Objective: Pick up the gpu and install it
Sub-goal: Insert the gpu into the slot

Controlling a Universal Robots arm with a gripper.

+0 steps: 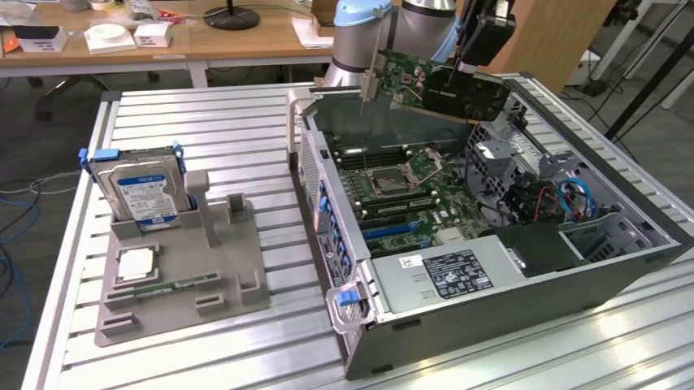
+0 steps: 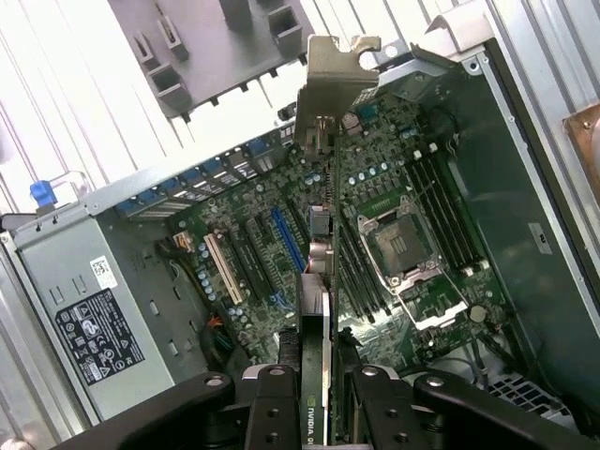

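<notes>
1. Grey holder (image 1: 179,305), exterior view's left: one blue-labelled hard drive (image 1: 136,191) standing upright, one square silver chip (image 1: 136,264), one memory stick (image 1: 162,286) lying flat.
2. One open computer case (image 1: 509,313) just right of it, motherboard (image 1: 396,191) exposed.
3. One gripper (image 2: 317,389) clamped on the one gpu (image 1: 434,81), held above the case's far side, clear of the motherboard.

gpu (image 1: 434,81) (image 2: 322,281): green circuit board, black cooler block on one face, long silver metal bracket at one end. Off the table and held in the air, over the far part of the open computer case (image 1: 521,313), clear of the motherboard (image 1: 391,183) below. Stands on edge, long side roughly level. Bracket end to the exterior view's left, cooler to its right. Wrist view: card seen edge-on.
</notes>
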